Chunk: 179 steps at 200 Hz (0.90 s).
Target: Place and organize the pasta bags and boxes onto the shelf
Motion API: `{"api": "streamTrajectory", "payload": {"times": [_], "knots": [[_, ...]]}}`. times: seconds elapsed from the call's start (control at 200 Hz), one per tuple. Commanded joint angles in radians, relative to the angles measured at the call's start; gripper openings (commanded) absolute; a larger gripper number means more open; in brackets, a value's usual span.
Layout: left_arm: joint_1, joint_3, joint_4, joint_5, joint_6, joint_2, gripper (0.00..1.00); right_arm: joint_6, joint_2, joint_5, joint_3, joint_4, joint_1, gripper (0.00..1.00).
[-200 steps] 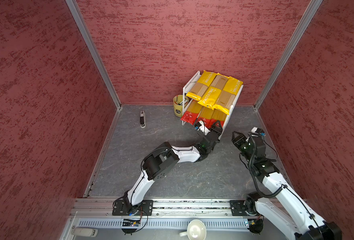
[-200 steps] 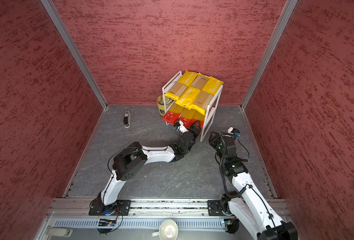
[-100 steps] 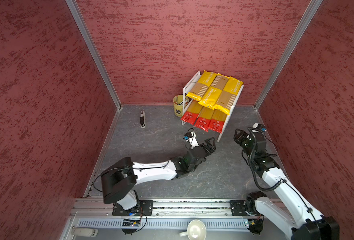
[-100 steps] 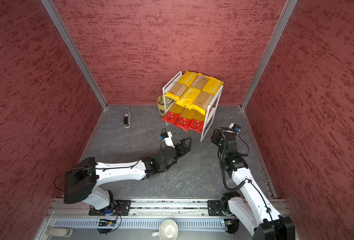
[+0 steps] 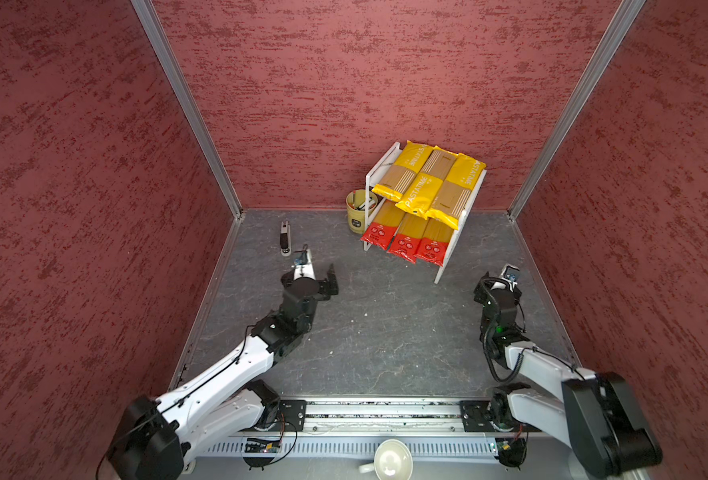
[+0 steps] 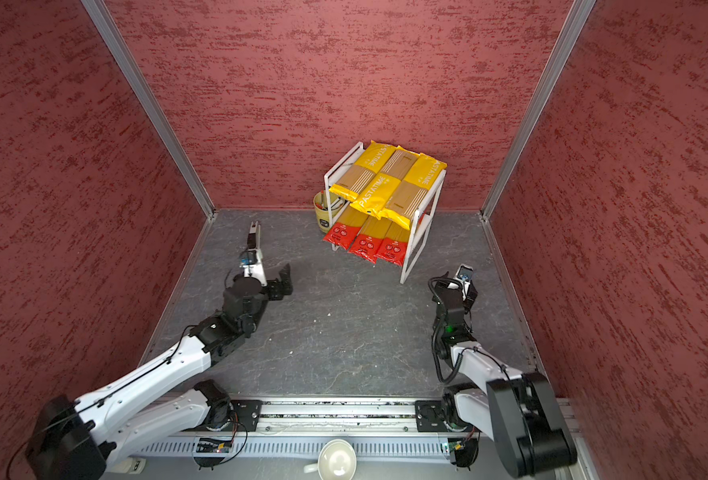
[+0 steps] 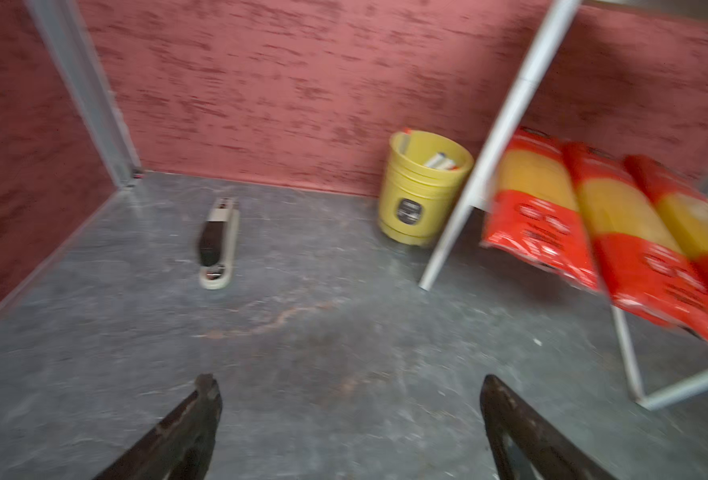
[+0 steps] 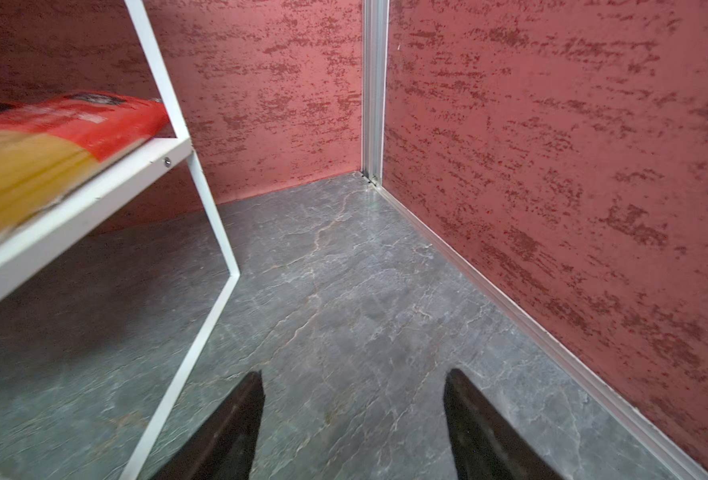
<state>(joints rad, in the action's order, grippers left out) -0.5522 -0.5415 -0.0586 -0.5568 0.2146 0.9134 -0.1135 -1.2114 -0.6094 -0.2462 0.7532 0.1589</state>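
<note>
We see all 6 packs on the shelf [image 5: 452, 245], which stands at about 1 o'clock from the middle of the floor [image 5: 385, 332] in both top views. The 3 yellow packs [image 5: 427, 183] lie side by side on the upper board, their front ends hanging past its edge. The middle 1 lies reversed, with its tan panel to the rear. The 3 red-ended packs [image 5: 406, 245] fill the lower board, red ends jutting out toward 7 o'clock. A yellow cup [image 5: 356, 210] stands just beside the shelf at its 9 o'clock. A stapler-like tool [image 5: 285, 243] lies apart, at 11 o'clock from the left gripper [image 7: 346, 384].

Both pincers are released and empty. The left gripper hangs over bare floor at 9 o'clock from the middle, jaws spread wide. The right gripper [image 8: 354, 374] sits low at 3 o'clock, near the shelf's front foot, jaws parted with nothing between them.

We judge the placing done and only tidying left, if any. These packs should be light but long, with slick film and brittle strands inside, so a pinch at 1 end would let them sag or snap. We would take 1 across its narrow width near the middle. Or we would nudge the overhanging end squarely with flat jaws, gently, because neighbours touch and could slide along.
</note>
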Motion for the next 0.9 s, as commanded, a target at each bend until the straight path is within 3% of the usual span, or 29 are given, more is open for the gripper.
{"api": "streamTrajectory", "payload": {"times": [0.0,0.195,0.296,0.431,0.596,0.892], "knots": [[0.128,0.059,-0.053,0.03,-0.11,-0.018,0.97,0.074,-0.117,-0.048,0.001,0.296,-0.008,0.71],[0.335,0.155,-0.257,0.108,-0.16,0.109,0.97,0.11,-0.203,0.015,0.018,0.426,-0.039,0.72],[0.43,0.24,-0.482,0.248,-0.131,0.164,0.97,0.101,-0.271,0.096,0.042,0.531,-0.077,0.75],[0.535,0.283,-0.714,0.435,-0.12,0.297,0.98,0.095,-0.265,0.142,0.029,0.489,-0.089,0.82],[0.599,0.249,-0.812,0.521,-0.167,0.419,0.98,0.089,-0.266,0.173,0.039,0.505,-0.102,0.93],[0.613,0.235,-0.946,0.562,-0.166,0.603,0.97,0.089,-0.295,0.309,0.029,0.487,-0.135,0.96]]}}
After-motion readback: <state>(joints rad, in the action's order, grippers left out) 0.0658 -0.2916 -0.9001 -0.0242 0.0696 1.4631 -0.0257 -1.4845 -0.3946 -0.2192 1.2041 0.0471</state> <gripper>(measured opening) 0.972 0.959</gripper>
